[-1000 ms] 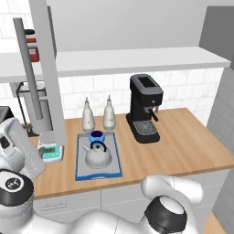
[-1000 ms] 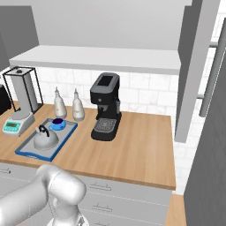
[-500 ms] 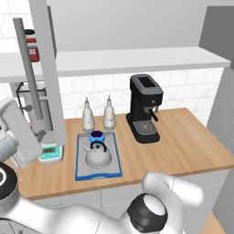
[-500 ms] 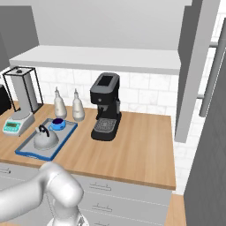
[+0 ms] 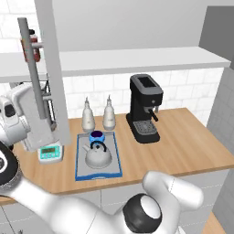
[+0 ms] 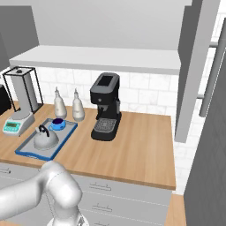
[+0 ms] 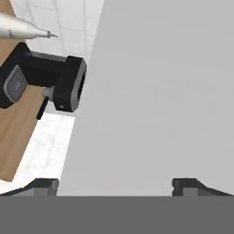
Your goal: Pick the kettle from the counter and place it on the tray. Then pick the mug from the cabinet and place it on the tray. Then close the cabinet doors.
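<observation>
Wooden table [image 5: 183, 151] runs under the wall cabinet [image 6: 110, 26], and on it the tray [image 5: 81, 157] already carries both the kettle [image 5: 98, 156] and the mug [image 5: 96, 136], the mug just behind the kettle, near the two bottles [image 5: 87, 116]. So the first two parts of the job look done, and only the doors are left.

What has changed over the last second is the arm, and the left door, which has begun to swing shut. The hand [image 5: 20, 119] has swung up and across at the left of the left base view, and now sits right by the open left door [image 5: 52, 73], near its bar handle [image 5: 32, 68]. Nothing on the table has moved in that time; kettle, mug and coffee machine [image 5: 145, 107] stand where they stood.

From the hand view, the flat grey door panel [image 7: 160, 91] lies close ahead of the fingers [image 7: 114, 185], which are spread wide with nothing between them. Whether they touch the panel I cannot tell.

My reading is that a push on this door is already under way. The right door [image 6: 194, 66] stands open too, so both remain to be shut.
</observation>
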